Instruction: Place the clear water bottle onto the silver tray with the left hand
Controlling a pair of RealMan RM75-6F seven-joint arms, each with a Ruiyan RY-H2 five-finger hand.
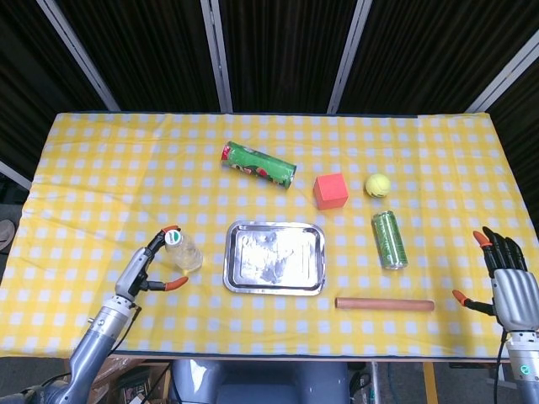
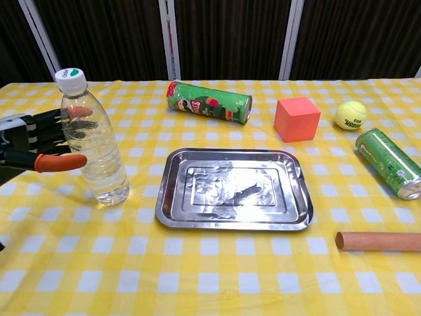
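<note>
The clear water bottle [image 1: 184, 252] [image 2: 94, 140] with a white cap stands upright on the yellow checked cloth, just left of the silver tray [image 1: 274, 257] [image 2: 233, 189]. My left hand [image 1: 150, 265] [image 2: 41, 142] is open right beside the bottle's left side, fingers spread around it with its orange tips near the bottle. Whether they touch the bottle I cannot tell. The tray lies flat and bare. My right hand [image 1: 509, 283] hangs open at the table's right edge, far from everything.
A green chip can [image 1: 258, 164] [image 2: 208, 101] lies behind the tray. A red cube [image 1: 331, 190] [image 2: 297, 119], a tennis ball [image 1: 377, 185] [image 2: 350, 114], a lying green drink can [image 1: 389, 240] [image 2: 389, 162] and a wooden rod [image 1: 385, 304] [image 2: 378, 241] sit to the right.
</note>
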